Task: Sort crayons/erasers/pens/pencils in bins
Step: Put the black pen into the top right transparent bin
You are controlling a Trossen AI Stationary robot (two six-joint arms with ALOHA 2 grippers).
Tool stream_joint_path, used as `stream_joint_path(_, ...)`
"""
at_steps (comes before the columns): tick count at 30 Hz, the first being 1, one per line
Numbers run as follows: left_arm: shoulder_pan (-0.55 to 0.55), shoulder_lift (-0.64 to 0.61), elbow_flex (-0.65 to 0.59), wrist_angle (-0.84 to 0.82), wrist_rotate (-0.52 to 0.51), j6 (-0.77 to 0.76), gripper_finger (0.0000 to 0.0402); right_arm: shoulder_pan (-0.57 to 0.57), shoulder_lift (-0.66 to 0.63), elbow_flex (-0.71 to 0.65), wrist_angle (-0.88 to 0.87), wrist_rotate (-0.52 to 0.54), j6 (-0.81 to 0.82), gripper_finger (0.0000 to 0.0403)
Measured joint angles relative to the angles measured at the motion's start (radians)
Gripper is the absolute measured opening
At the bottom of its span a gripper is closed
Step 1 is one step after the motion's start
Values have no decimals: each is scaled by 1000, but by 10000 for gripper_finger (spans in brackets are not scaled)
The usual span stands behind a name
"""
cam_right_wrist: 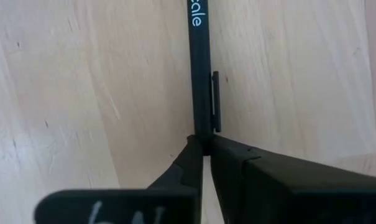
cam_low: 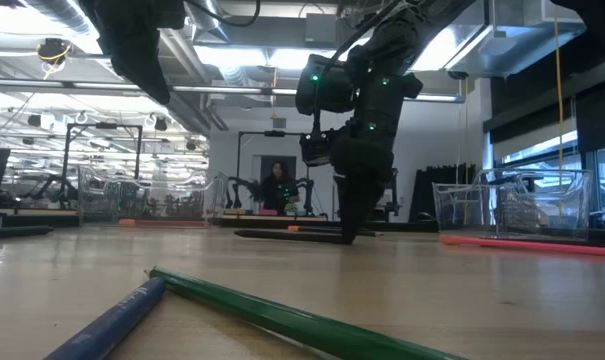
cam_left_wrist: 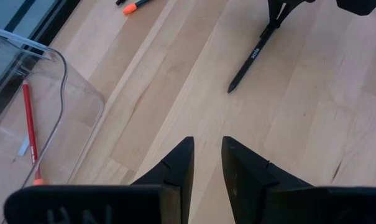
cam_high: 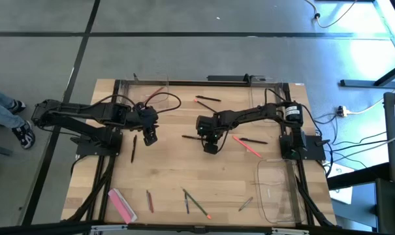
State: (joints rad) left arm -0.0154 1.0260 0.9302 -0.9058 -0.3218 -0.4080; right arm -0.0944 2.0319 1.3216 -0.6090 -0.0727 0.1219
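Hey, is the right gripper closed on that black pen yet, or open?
Closed on it. In the right wrist view the right gripper pinches the black pen with no gap between its fingers.

A flat pink bar (cam_high: 121, 204) lies near the table's (cam_high: 171, 176) front-left corner. Cables (cam_high: 163, 99) loop by the right edge. Beyond the table, 1 person (cam_low: 278, 187) sits; a shoe (cam_high: 25, 134) shows left.
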Motion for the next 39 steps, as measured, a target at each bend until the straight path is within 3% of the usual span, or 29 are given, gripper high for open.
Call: stream_joint_path(39,0,0,0,3,2,0,74,-2,-69,34,-71,-8,56,20)
